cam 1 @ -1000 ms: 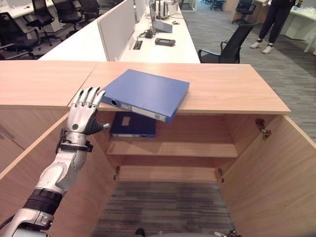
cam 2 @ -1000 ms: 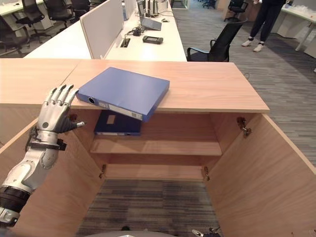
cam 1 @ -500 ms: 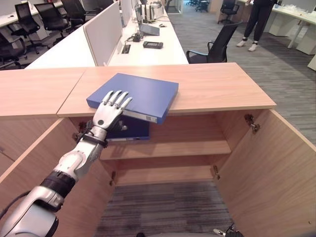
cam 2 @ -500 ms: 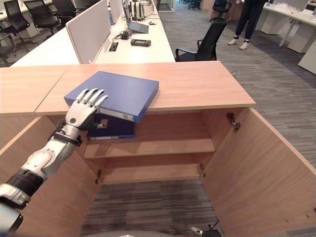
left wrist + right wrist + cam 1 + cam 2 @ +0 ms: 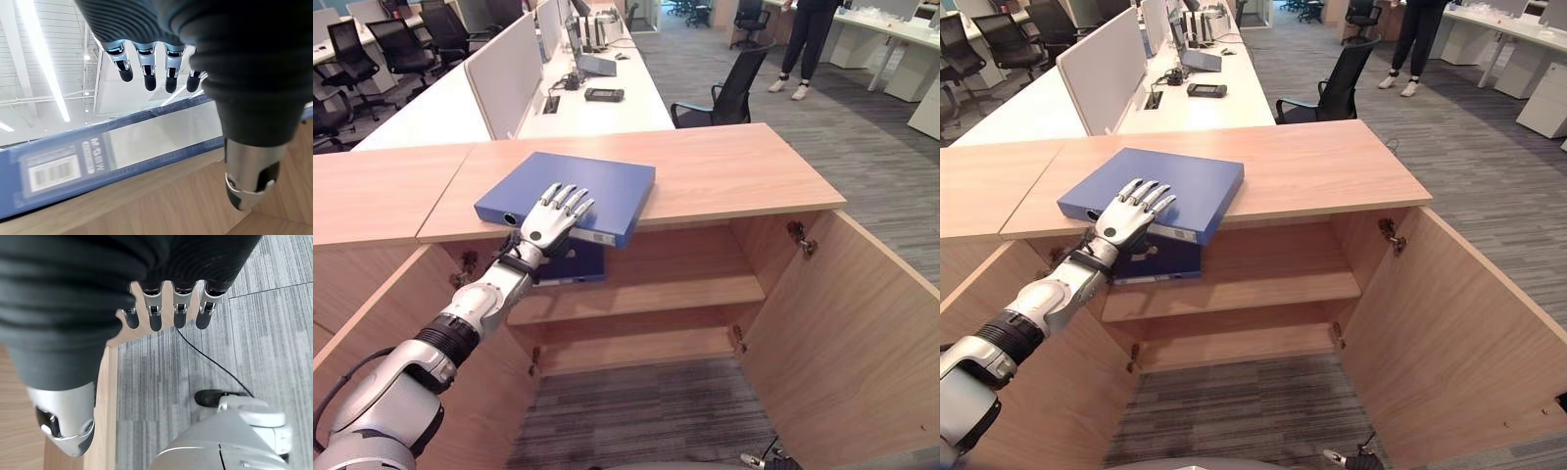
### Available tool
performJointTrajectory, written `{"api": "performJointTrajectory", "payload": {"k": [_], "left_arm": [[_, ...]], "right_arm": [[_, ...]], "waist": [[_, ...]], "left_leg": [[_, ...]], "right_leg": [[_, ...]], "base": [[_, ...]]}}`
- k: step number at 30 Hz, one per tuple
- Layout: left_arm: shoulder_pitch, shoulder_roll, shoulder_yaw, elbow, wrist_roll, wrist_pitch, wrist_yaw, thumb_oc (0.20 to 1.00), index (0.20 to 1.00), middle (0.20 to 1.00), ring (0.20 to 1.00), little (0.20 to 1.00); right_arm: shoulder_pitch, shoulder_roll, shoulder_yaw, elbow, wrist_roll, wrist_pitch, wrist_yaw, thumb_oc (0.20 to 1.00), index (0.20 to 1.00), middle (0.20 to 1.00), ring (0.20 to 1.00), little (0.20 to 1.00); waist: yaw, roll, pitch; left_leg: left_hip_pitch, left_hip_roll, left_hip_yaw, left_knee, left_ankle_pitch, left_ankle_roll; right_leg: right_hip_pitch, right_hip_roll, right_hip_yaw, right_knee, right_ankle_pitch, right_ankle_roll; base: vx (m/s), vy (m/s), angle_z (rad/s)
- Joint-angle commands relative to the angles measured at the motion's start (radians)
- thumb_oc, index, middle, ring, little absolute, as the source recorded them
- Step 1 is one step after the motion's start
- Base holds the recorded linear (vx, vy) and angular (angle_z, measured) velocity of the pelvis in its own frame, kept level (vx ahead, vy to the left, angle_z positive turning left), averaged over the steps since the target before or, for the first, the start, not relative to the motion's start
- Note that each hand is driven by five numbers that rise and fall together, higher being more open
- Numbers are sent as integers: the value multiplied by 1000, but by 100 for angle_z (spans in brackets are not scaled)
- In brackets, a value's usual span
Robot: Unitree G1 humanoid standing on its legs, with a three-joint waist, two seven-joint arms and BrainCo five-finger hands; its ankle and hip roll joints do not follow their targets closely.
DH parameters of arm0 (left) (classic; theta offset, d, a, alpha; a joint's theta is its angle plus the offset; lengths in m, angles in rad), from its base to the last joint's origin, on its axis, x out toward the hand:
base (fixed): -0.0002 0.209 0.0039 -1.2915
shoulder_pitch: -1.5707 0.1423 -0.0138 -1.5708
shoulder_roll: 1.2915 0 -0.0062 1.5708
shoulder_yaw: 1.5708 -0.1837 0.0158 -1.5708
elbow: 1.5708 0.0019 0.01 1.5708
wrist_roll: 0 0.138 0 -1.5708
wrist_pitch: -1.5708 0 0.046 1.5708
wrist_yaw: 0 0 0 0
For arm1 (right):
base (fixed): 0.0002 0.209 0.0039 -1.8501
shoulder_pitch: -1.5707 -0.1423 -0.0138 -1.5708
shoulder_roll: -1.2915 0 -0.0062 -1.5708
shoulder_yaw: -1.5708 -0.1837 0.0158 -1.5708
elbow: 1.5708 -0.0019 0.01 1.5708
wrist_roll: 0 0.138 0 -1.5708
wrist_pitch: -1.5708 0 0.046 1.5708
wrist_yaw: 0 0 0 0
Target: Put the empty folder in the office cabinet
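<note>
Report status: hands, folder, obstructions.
Left hand open, fingers flat on blue folder atop wooden cabinet. Right hand open, idle. Second blue folder already on upper shelf.

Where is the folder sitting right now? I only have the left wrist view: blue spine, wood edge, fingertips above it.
Observer: The blue folder lies flat on the cabinet top, its near corner overhanging the front edge.
Operator: Is the left hand gripping it?
Observer: No. The left hand lies on top of it near that front edge, fingers straight.
Operator: Any room inside?
Observer: A second, darker blue folder lies at the left end of the upper shelf; the rest of that shelf is bare.
</note>
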Motion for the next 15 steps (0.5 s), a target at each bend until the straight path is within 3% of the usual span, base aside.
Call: {"api": "performJointTrajectory", "payload": {"k": [1, 15], "left_arm": [[-242, 5, 0, 105, 15, 19, 12, 1000, 1000, 1000, 1000, 1000], [-257, -29, -25, 203, -5, 29, 10, 1000, 1000, 1000, 1000, 1000]], "right_arm": [[-76, -47, 18, 34, -22, -29, -13, 1000, 1000, 1000, 1000, 1000], [-61, -48, 8, 37, -1, -34, -17, 1000, 1000, 1000, 1000, 1000]], "waist": [[12, 26, 49], [-9, 24, 46]], "left_leg": [[75, 85, 42, 20, -136, -59], [90, 86, 64, 20, -142, -60]], "right_leg": [[0, -28, -28, 35, -60, 81], [-1, -27, -13, 37, -59, 82]], "base": [[0, 0, 0], [5, 3, -5]]}}
